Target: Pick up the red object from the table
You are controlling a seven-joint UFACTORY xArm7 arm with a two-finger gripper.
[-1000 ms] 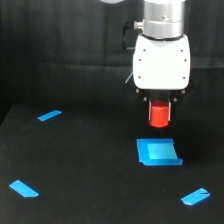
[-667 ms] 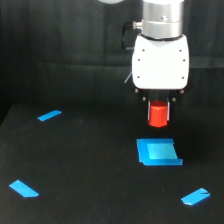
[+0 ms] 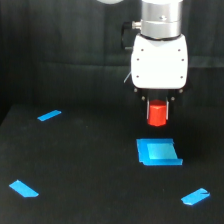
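Raised higher now, tool (image 3: 158,111) stays clamped on the red object (image 3: 158,114).

My end effector (image 3: 158,113) now sits higher than a second ago, carrying the red object (image 3: 158,114) farther above the blue square piece (image 3: 158,152).

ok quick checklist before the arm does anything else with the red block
1. red object sits between the gripper fingers: ok.
2. Block lifted clear of the table: ok, it hangs above the surface.
3. Grip firmness: cannot tell, the finger contact is too dark to see.
4. Block upright, not tilted: ok.
5. Blue square piece directly below is untouched: ok.
6. Tape strips lie away from the gripper: ok.
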